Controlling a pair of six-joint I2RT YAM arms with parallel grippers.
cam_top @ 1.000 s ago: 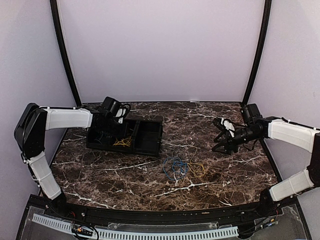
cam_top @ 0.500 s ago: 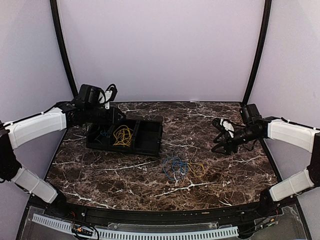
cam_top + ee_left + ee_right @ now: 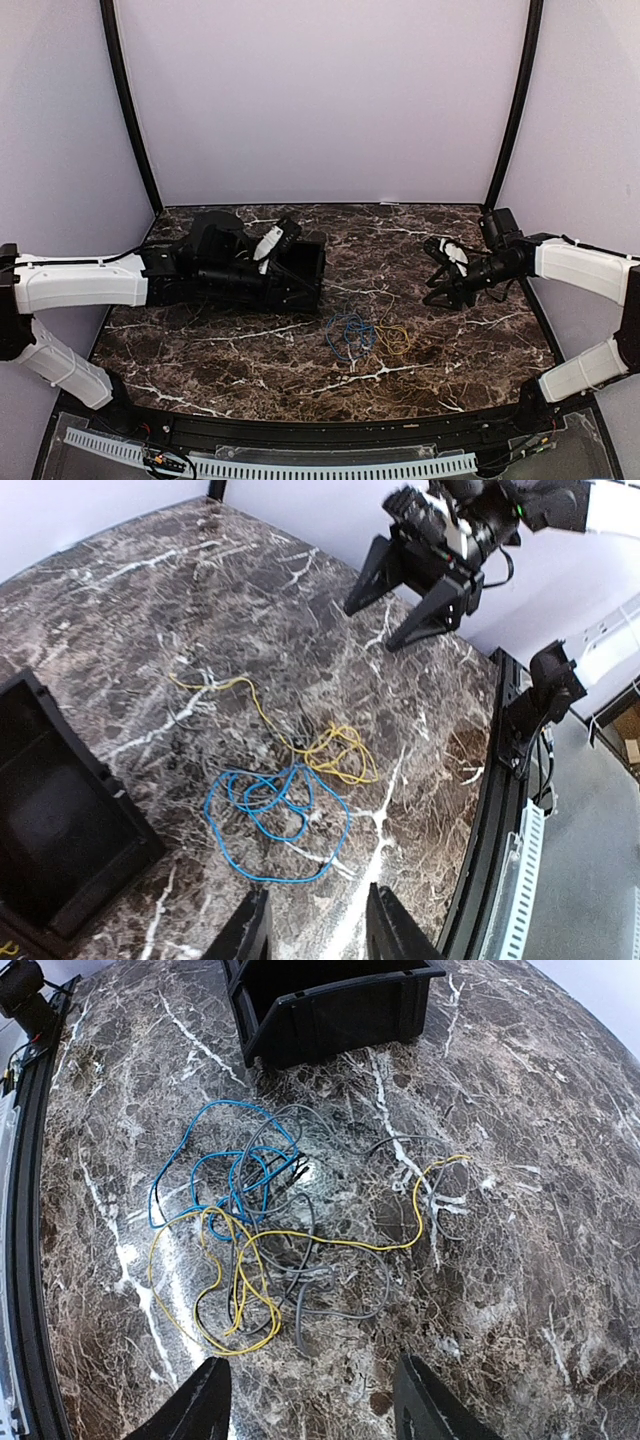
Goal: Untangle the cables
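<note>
Left gripper has swung across the bin toward the cables — jaws apart; right gripper has stayed put, jaws also apart.

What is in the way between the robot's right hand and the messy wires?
Nothing that I can see. The right gripper is open and points at the tangled cables, with only bare table between them. The black bin sits beyond the pile, not in the path.
</note>
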